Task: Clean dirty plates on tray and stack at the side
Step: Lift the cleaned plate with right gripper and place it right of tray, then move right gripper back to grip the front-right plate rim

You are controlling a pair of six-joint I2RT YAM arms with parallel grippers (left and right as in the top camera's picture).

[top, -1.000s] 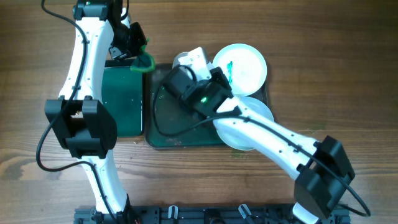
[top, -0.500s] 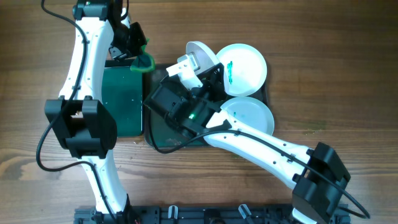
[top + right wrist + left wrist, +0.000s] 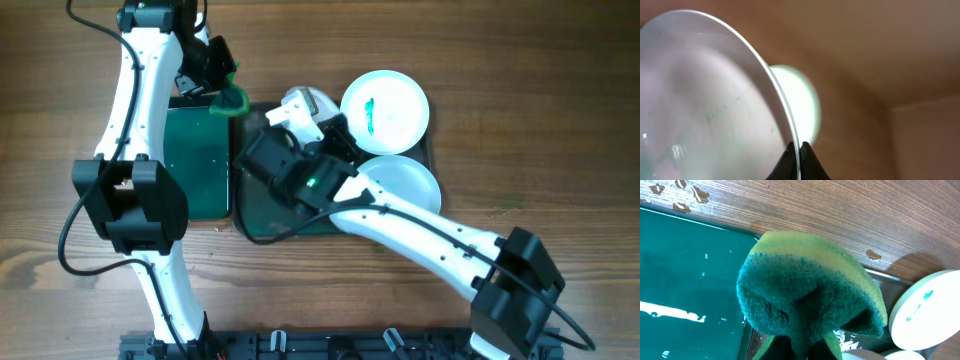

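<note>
My right gripper (image 3: 799, 149) is shut on the rim of a white plate (image 3: 715, 100) and holds it tilted on edge above the large dark green tray (image 3: 262, 205); the held plate shows in the overhead view (image 3: 305, 103) at the tray's back edge. A plate with a green streak (image 3: 386, 110) lies at the tray's back right. A third plate (image 3: 405, 182) lies in front of it, partly under my right arm. My left gripper (image 3: 807, 347) is shut on a green and yellow sponge (image 3: 810, 287), seen from overhead (image 3: 232, 97) at the back, just left of the held plate.
The smaller green sponge tray (image 3: 195, 160) sits left of the large tray, under my left arm, with wet streaks in it (image 3: 675, 312). Bare wooden table (image 3: 540, 120) lies to the right and behind. A black rail (image 3: 330, 345) runs along the front edge.
My right gripper tipped up the plate it already held above the tray, then shifted it slightly left and lower. The left arm and sponge have not moved.
</note>
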